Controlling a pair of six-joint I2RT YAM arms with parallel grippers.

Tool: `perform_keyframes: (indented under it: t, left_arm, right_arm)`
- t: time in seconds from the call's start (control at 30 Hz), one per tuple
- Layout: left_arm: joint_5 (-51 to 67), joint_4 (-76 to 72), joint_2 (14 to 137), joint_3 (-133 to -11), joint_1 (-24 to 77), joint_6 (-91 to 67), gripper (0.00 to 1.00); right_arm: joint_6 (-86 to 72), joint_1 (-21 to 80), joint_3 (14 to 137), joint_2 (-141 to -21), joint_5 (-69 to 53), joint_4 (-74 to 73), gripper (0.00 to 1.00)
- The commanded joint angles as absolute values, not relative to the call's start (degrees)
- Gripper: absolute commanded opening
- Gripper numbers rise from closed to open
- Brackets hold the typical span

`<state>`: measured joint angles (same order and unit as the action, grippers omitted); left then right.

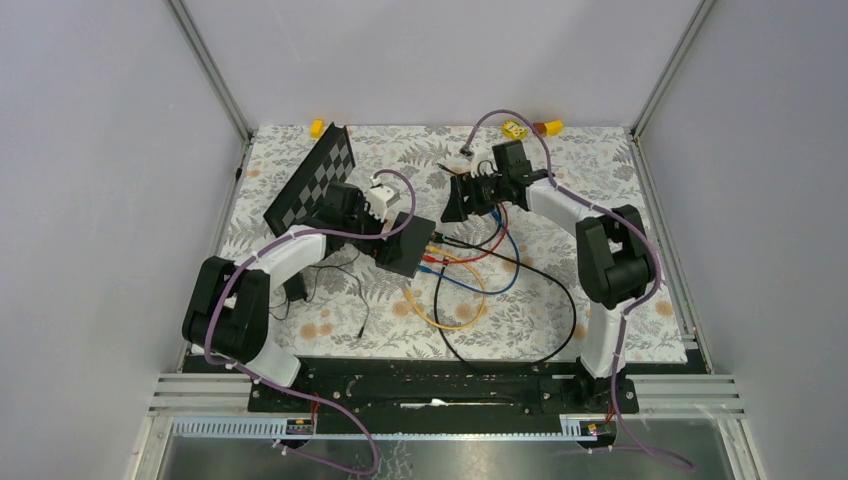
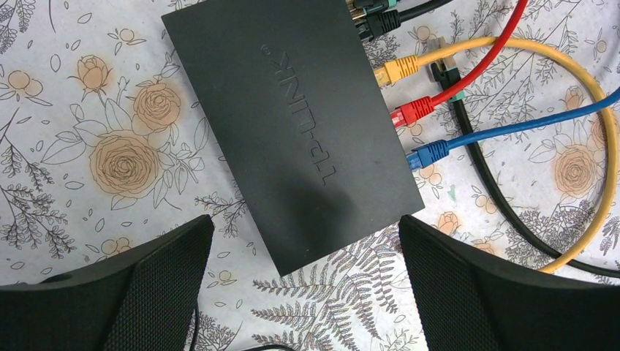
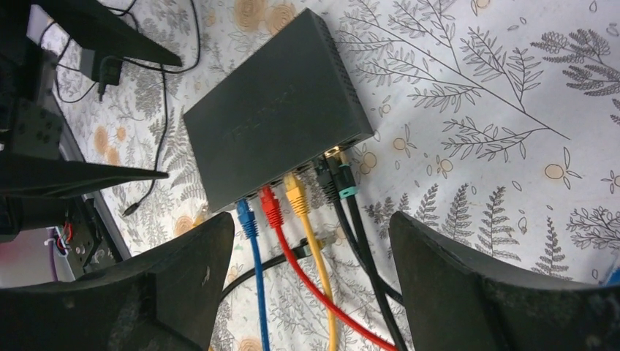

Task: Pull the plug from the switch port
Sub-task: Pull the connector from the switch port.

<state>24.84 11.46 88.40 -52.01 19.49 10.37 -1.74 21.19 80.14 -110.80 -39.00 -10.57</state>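
Note:
The switch is a flat matte-black box lying on the flowered cloth. Blue, red and yellow plugs sit in its port row, with two black plugs beside them. In the left wrist view the switch fills the middle, and the plugs line its right edge. My left gripper hangs open above the switch's near corner. My right gripper is open over the cables just off the port row, touching nothing. One black cable's plug lies loose on the cloth.
A black-and-grey chequered board lies at the back left. A small black adapter with a thin wire rests left of the switch. Coloured cables loop across the cloth. Small yellow items sit by the back wall.

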Motion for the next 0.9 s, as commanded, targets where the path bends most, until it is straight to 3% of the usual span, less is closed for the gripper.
perform_keyframes:
  t: [0.0,0.3,0.87]
  left_arm:
    - [24.6,9.3,88.8,-52.0,19.9,11.6,0.99]
    - [25.6,9.8,90.0,-51.0,20.1,12.4,0.99]
    - [27.4,13.8,92.0,-51.3,20.2,15.3,0.99]
  right_arm:
    - [-3.7,20.8,83.1,-115.5,-40.8,-8.8,0.85]
    - [-3.6,20.0,86.0,-120.1,-43.0,-9.6,0.91]
    - [-7.1,19.0,87.4,-126.4,-49.9,-9.7,0.76]
